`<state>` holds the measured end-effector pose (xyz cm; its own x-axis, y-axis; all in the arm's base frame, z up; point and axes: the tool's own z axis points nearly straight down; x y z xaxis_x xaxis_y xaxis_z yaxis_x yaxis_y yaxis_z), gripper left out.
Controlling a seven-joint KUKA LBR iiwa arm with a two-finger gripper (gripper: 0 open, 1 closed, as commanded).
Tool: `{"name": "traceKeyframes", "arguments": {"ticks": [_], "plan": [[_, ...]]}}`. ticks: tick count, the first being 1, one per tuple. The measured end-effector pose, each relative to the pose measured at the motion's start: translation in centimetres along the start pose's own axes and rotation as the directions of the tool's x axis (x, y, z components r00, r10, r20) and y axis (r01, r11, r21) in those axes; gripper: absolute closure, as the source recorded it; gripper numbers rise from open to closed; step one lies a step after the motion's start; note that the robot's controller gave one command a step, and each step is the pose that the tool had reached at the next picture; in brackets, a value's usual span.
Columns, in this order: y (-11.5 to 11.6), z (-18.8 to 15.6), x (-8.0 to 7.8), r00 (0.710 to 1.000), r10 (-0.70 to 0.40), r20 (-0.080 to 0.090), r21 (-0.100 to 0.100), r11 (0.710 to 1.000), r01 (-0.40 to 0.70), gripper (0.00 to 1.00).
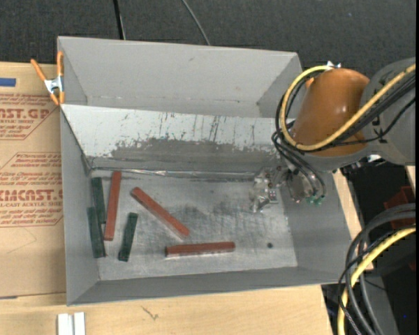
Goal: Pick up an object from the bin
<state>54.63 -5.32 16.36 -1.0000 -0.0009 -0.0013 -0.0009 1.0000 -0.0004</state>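
Note:
My gripper (264, 195) hangs over the right part of the bin floor, under the orange wrist cover. A red-brown stick (199, 249) lies flat near the front of the bin, left of and below the gripper. Another red-brown stick (159, 211) lies slanted in the middle, further left. Nothing shows between the fingertips.
At the left side of the bin lie an upright red-brown stick (112, 205) and dark green sticks (97, 215), one of them (128, 236) slanted. The arm and its yellow cables cover part of the bin's right wall.

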Motion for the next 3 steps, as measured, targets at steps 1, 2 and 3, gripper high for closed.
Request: {"name": "traceKeyframes", "arguments": {"ticks": [1, 2, 3], "plan": [[0.0, 0.0, 0.0, 1.0, 0.0, 0.0, 0.0, 1.0, 0.0, 0.0], [0.0, 0.0, 0.0, 1.0, 0.0, 0.0, 0.0, 1.0, 0.0, 0.0], [1.1, 2.3, 0.6, 0.996, -0.089, 0.009, 0.003, 0.996, 0.089, 0.0]]}}
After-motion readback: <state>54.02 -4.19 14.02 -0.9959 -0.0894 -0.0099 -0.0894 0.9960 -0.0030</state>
